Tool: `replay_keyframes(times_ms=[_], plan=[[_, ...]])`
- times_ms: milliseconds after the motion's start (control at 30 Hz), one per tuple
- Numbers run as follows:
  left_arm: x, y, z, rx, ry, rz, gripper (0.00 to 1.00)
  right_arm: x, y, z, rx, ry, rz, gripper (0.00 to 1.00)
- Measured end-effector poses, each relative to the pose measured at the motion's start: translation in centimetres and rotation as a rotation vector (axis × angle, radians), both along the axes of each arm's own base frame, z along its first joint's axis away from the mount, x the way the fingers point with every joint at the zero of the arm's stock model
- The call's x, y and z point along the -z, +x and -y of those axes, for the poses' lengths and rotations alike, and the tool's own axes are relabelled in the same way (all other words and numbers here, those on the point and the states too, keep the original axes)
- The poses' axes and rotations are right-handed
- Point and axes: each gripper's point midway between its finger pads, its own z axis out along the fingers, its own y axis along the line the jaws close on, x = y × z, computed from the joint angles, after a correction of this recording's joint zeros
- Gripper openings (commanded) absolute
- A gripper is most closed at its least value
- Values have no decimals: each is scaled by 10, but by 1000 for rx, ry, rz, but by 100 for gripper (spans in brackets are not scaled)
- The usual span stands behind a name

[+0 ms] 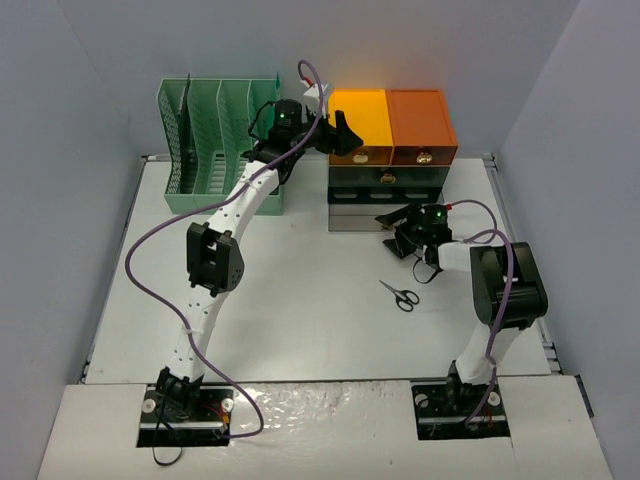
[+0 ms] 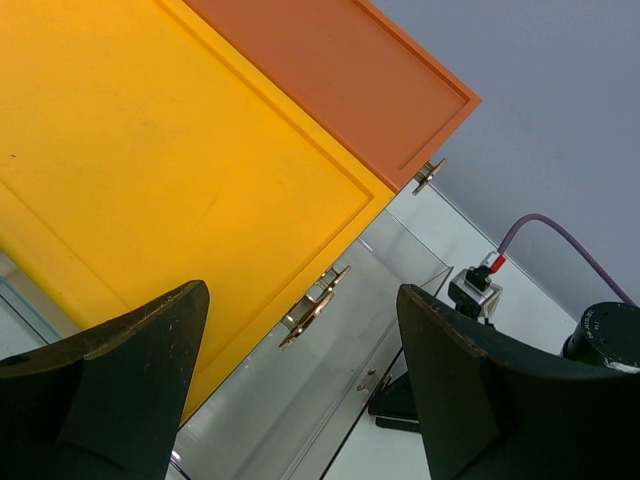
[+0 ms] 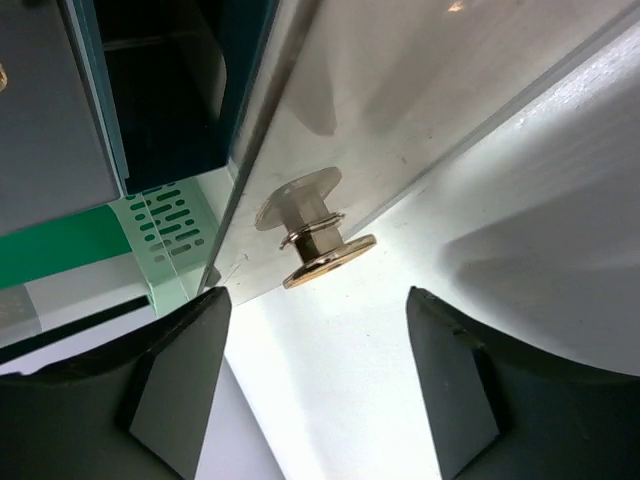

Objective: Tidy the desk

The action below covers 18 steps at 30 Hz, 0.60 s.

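Note:
The off-white desk (image 1: 300, 310) carries an orange-and-grey drawer unit (image 1: 392, 150) at the back. My left gripper (image 1: 345, 135) hovers open at the unit's top left, over the yellow drawer (image 2: 150, 150). That drawer's brass knob (image 2: 315, 303) shows between and beyond the fingers, untouched. My right gripper (image 1: 398, 238) is low in front of the unit's bottom drawer (image 1: 358, 217). It stands open, with a brass knob (image 3: 315, 243) just past its fingertips (image 3: 185, 370) and nothing between them. Black-handled scissors (image 1: 399, 294) lie on the desk near the right arm.
A mint-green slotted file rack (image 1: 215, 140) stands at the back left, next to the left arm's forearm. An orange drawer (image 2: 330, 70) sits right of the yellow one. Purple cables trail from both arms. Grey walls close in the desk on three sides.

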Motion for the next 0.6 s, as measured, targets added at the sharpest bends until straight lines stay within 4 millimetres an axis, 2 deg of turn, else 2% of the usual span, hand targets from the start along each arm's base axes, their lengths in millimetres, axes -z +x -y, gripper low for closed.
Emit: replay_keyframes(times_ms=[100, 267, 433, 500, 600], plan=[[0, 0, 0, 0, 0, 0, 73, 3, -3, 1, -29, -45, -28, 77], [0, 0, 0, 0, 0, 0, 73, -1, -24, 9, -72, -144, -78, 77], [0, 0, 0, -2, 0, 0, 74, -42, -48, 23, -118, -273, -49, 73], [0, 0, 0, -3, 0, 0, 73, -60, -51, 31, -146, -356, -32, 72], [0, 0, 0, -3, -1, -1, 73, -67, -56, 40, -207, -475, -36, 72]])
